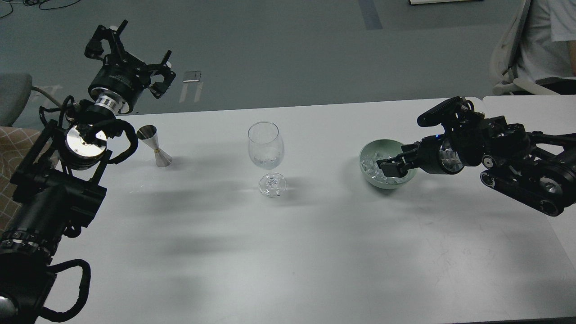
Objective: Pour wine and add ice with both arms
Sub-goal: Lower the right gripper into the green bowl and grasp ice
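Note:
A clear stemmed glass [266,146] stands upright mid-table with a few ice cubes in its bowl. A pale green bowl [368,154] right of it holds many clear ice cubes [370,165]. My right gripper [389,166] reaches down into the bowl among the ice; its dark fingers cannot be told apart. My left gripper [130,49] is raised high at the far left, beyond the table's back edge, fingers spread open and empty. A silver double-cone jigger [154,145] stands on the table just below it.
The white table [288,243] has its back edge near the jigger. A second table [531,108] abuts at the right. A seated person [546,40] on a chair is at the back right. A grey chair [13,96] is at the far left.

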Controlling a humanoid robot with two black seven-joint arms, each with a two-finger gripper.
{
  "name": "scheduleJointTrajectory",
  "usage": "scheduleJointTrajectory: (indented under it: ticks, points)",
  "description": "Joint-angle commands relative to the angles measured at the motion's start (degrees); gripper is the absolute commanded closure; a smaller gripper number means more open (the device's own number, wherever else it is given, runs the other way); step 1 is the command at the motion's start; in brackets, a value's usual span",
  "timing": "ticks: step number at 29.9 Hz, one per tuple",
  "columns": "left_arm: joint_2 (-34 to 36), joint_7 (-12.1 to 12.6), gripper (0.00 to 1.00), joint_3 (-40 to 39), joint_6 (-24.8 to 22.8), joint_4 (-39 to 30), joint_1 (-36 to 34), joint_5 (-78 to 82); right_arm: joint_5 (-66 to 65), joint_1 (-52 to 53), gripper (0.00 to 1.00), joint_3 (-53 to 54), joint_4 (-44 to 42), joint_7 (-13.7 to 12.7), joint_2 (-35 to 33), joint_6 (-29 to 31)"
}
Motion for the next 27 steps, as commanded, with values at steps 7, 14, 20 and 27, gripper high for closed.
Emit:
scheduleJointTrajectory:
  ticks: [7,14,20,27]
  points:
    - [-0.01,0.0,0.03,0.01,0.0,0.0,0.53,0.0,-1.47,-0.27,0.47,-0.5,-0.07,-1.75,1.48,-0.17]
    - [-0.01,-0.08,0.03,0.01,0.0,0.0,0.53,-0.09,-1.47,-0.18,0.57,-0.58,-0.08,-2.02,1.57,-0.43]
    - [-0.01,-0.08,0.03,0.01,0.0,0.0,0.62,0.0,-1.47,-0.79,0.73,-0.67,-0.08,-3.24,1.48,-0.34]
    - [-0.01,-0.08,0.03,0.01,0.0,0.08,0.62,0.0,-1.47,-0.62,1.0,-0.67,-0.16,-3.33,1.48,-0.34]
